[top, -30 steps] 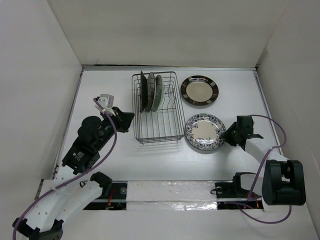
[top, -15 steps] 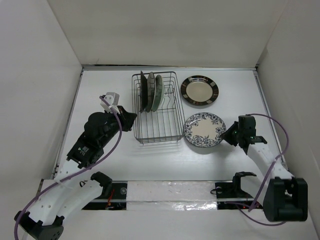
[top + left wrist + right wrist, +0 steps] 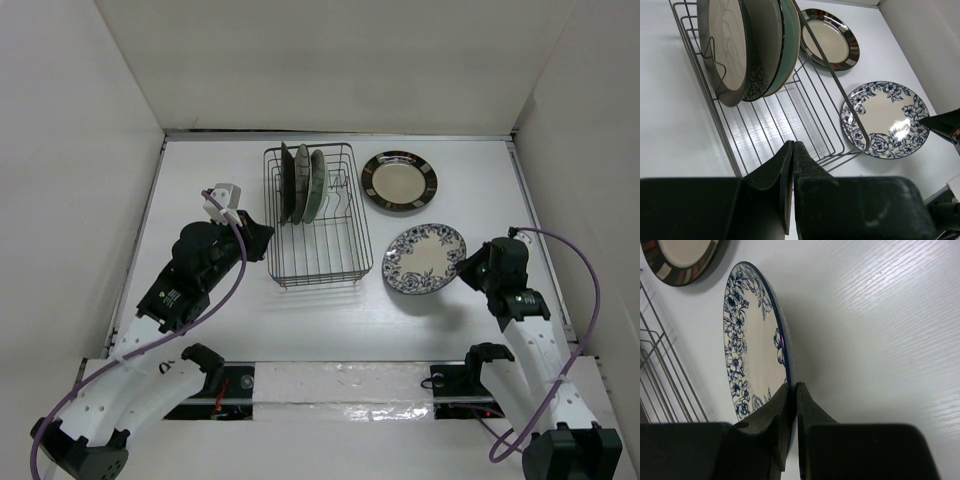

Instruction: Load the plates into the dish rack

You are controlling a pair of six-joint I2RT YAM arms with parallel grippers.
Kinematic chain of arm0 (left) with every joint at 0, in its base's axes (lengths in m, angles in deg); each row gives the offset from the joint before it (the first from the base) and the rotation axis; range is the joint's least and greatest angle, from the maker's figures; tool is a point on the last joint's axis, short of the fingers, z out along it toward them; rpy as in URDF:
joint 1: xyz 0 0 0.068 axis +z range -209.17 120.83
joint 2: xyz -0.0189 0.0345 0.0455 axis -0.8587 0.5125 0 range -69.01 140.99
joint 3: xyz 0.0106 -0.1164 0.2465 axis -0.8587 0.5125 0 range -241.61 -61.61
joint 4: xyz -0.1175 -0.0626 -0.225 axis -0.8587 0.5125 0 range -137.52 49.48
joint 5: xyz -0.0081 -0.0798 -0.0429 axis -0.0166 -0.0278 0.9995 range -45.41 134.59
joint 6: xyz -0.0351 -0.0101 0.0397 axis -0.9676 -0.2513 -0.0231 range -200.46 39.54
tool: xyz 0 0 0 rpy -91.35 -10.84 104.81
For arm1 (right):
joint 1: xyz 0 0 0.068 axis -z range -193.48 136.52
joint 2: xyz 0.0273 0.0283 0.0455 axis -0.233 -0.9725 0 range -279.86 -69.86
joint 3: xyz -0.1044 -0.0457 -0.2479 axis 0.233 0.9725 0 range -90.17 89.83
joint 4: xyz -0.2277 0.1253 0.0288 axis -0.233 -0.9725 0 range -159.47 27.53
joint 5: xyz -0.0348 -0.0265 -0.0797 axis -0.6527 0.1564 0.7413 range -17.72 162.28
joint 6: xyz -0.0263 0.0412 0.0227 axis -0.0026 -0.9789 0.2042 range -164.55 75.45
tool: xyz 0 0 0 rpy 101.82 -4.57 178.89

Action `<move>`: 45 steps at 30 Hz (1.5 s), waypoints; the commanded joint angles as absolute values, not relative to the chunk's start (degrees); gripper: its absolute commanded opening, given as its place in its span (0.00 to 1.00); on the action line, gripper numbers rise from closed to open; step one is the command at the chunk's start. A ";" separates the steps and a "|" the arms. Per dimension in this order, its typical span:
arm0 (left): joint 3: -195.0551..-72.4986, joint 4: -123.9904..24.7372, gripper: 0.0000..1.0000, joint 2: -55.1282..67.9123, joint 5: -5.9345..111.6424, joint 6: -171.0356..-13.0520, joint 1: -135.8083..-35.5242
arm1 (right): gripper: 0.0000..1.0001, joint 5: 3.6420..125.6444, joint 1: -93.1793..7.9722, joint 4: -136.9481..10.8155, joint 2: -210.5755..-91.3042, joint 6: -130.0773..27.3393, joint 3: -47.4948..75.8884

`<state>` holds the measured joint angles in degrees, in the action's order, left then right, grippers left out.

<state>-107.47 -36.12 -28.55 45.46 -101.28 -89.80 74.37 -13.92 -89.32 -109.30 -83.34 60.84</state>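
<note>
Right hand [image 3: 792, 388]: pinching the rim of the blue floral plate [image 3: 425, 258].
Blue floral plate: tilted, just right of the dish rack [image 3: 318, 284].
Left hand [image 3: 792, 150]: pressed together, empty, beside the dish rack's left side.
Three plates [image 3: 300, 183]: upright in the dish rack's far end.
Dark-rimmed plate [image 3: 399, 183]: flat on the desk [image 3: 300, 320], right of the dish rack.

A robotics lab test cell. Plain white panels [image 3: 340, 60] box in a white table [image 3: 330, 320]. A cabled left arm [image 3: 190, 275] and right arm [image 3: 530, 335] stand on it.
</note>
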 commanded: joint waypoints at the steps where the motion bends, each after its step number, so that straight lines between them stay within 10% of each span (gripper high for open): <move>1: -107.31 -38.91 0.00 -27.97 45.03 -100.59 -89.40 | 0.00 70.00 -13.13 -75.58 -107.57 -85.25 60.21; 16: -107.40 -39.00 0.00 -26.56 43.36 -100.59 -88.26 | 0.00 73.34 -11.54 -79.61 -106.50 -76.99 42.65; 45: -106.61 -39.61 0.01 -29.46 44.24 -100.41 -87.73 | 0.00 85.19 -35.80 -79.77 -158.17 -69.35 -3.41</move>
<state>-107.04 -36.47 -28.41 43.93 -101.22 -87.94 81.10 -34.25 -86.13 -158.19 -70.66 4.23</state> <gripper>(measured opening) 0.015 0.131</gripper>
